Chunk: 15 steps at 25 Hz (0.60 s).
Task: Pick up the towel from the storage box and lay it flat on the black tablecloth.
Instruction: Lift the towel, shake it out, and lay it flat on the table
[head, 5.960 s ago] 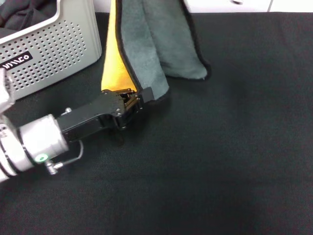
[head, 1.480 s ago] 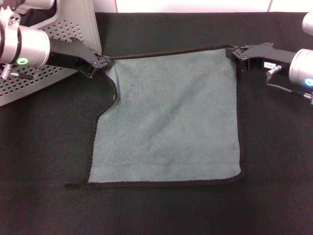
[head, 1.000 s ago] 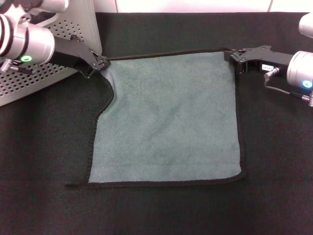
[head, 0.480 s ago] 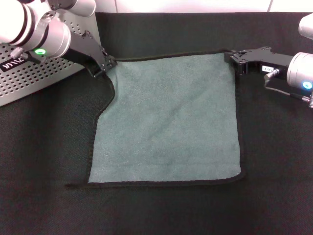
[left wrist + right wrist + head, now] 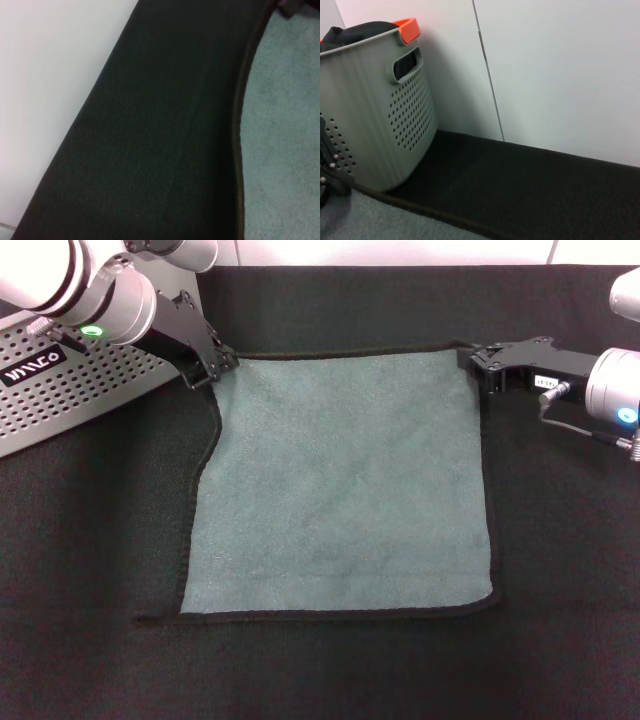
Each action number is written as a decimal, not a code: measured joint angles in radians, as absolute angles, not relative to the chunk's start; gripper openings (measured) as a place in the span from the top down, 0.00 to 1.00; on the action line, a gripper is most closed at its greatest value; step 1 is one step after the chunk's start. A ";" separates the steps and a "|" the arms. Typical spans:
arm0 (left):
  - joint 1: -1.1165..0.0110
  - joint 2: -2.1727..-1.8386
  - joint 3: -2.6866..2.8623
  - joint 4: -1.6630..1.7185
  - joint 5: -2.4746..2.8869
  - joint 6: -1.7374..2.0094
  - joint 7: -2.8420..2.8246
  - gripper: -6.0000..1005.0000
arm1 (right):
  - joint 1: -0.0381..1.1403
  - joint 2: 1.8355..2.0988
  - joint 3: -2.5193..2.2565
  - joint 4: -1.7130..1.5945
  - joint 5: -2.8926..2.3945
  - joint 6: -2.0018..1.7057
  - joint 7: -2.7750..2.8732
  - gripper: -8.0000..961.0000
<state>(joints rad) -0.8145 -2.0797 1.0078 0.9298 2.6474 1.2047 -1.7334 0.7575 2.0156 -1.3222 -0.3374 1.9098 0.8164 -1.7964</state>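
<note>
Black tablecloth (image 5: 560, 570) covers all the surface before you. Your left gripper (image 5: 218, 368) is at the towel's (image 5: 345, 485) far left corner, your right gripper (image 5: 478, 366) at its far right corner; the fingers of both pinch the towel. Towel's near part lies on the cloth, its far corners held just above it, grey-green face up. Storage box (image 5: 70, 390) stands at far left.
</note>
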 joint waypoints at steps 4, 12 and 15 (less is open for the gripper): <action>-0.815 -2.080 1.008 0.929 2.649 1.204 -1.733 0.97 | 0.755 2.016 -1.322 -0.337 1.910 0.817 -1.797 0.95; -0.815 -2.083 1.007 0.930 2.647 1.201 -1.740 0.96 | 0.753 2.016 -1.321 -0.338 1.911 0.817 -1.801 0.95; -0.812 -2.085 1.005 0.930 2.648 1.181 -1.773 0.96 | 0.747 2.015 -1.317 -0.344 1.914 0.814 -1.799 0.95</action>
<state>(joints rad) -0.8116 -2.0845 1.0051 0.9301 2.6478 1.1811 -1.7731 0.7475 2.0150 -1.3171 -0.3440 1.9145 0.8144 -1.7993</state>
